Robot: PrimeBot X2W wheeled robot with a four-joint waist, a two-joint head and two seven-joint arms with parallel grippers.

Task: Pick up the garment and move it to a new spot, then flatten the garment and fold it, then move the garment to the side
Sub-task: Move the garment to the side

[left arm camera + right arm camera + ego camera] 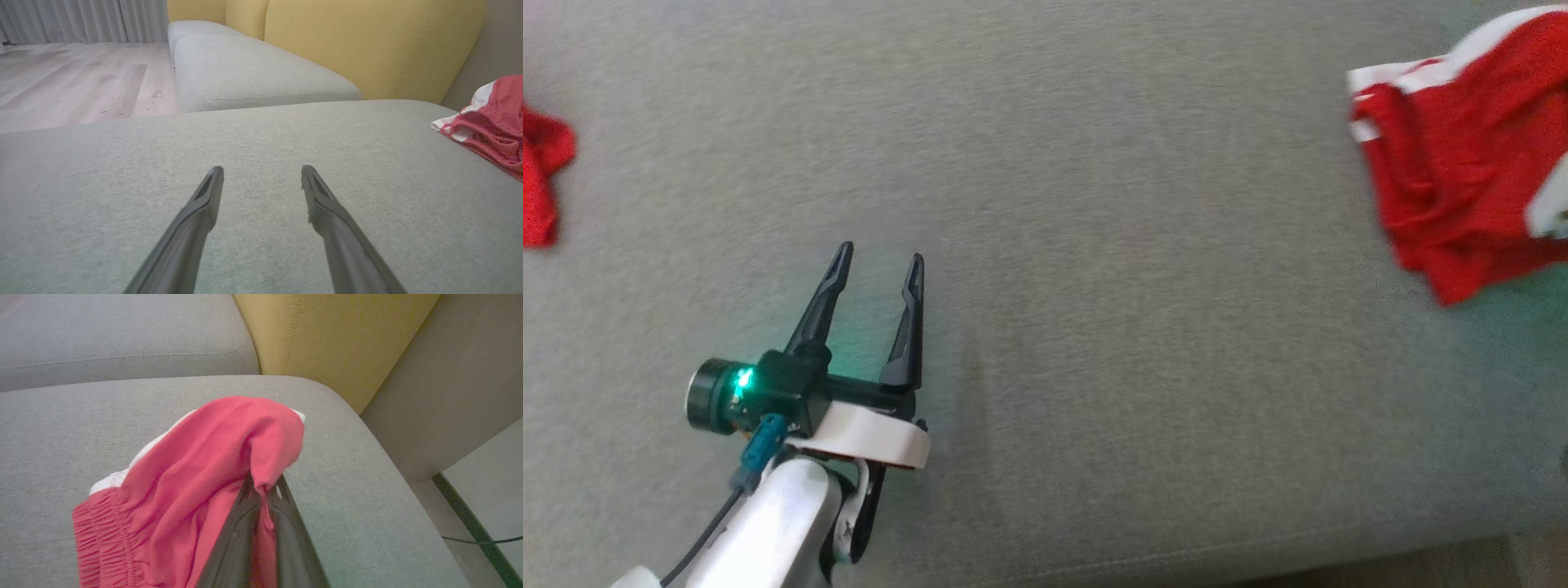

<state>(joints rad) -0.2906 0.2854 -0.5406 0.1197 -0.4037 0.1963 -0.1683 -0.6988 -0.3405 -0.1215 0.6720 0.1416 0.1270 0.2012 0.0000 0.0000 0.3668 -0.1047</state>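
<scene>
1. The grey seat cushion (1094, 163) spans the head view; the left wrist view adds a yellow backrest (367, 49) and wooden floor (73, 81).
2. The red, white-trimmed garment (196, 477) sits bunched at the cushion's right end.
3. The left gripper (882, 251) hovers over bare cushion, jaws wide and empty, well apart from the garment.
4. The right wrist view shows the right gripper (264, 486) pinched onto a raised fold of the garment.
5. Another red cloth (539, 180) lies at the head view's left edge.
</scene>
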